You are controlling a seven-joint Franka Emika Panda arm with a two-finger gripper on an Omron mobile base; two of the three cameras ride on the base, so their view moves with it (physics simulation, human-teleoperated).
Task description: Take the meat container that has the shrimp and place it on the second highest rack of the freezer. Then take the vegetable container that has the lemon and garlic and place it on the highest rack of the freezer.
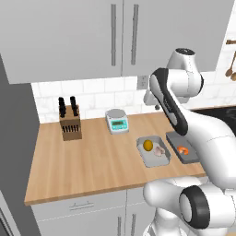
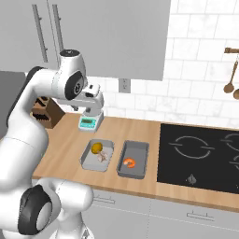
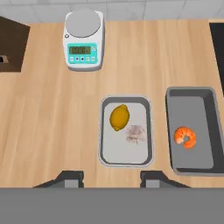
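Wood-grain light countertop (image 3: 48,127) carries everything. Dark 2-finger gripper (image 3: 111,176) hangs above it looking straight down, fingers (image 3: 70,177) parted, nothing between them, touching nothing.

Nearest, directly past the fingertips: pale grey rectangular vegetable tray (image 3: 105,153) with the yellow-orange lemon (image 3: 119,117) toward its far end and the pale whitish-pink garlic bulb (image 3: 136,134) just beside the lemon, closer to the counter's front edge. Both sit loose on the tray floor.

Just beside it on the stove side, small gap, not touching: darker grey rectangular meat tray (image 3: 173,131) holding 1 curled orange-red shrimp (image 3: 185,136), much smaller than the tray. Trays lie parallel, near the counter's front edge (image 2: 140,189).

Black glass cooktop (image 2: 200,156) starts just past the meat tray.

Farther back, near the white tiled wall (image 1: 92,99): white kitchen scale with teal display panel (image 3: 84,40). Left of that, well apart: brown wooden knife block with black handles (image 1: 70,120).

Grey upper cabinets with long bar handles (image 1: 122,34) above. Wooden utensils (image 2: 228,74) hang on the wall over the cooktop.
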